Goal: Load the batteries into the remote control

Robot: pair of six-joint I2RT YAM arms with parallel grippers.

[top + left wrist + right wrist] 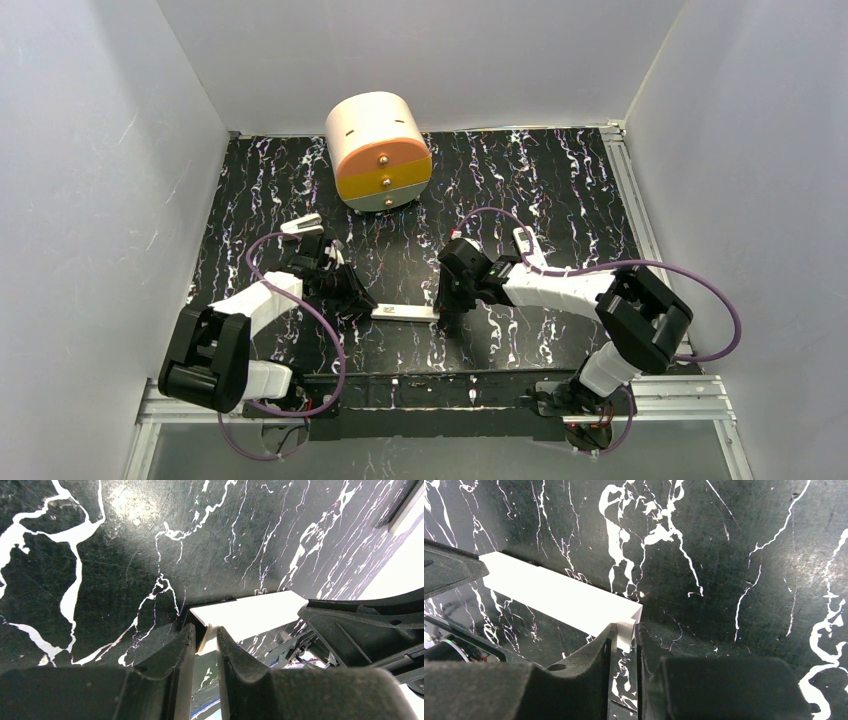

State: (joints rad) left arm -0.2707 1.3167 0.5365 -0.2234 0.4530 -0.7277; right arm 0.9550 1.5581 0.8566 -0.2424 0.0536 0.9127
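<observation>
The left gripper (205, 636) has its ribbed black fingers (182, 647) pinched on the thin left end of a narrow, square-edged white bar (255, 612). The right gripper (625, 630) pinches the bar's right end. The bar lies near-centre on the glossy black marbled table (520, 190). The remote control and the 2 batteries cannot be made out.
</observation>
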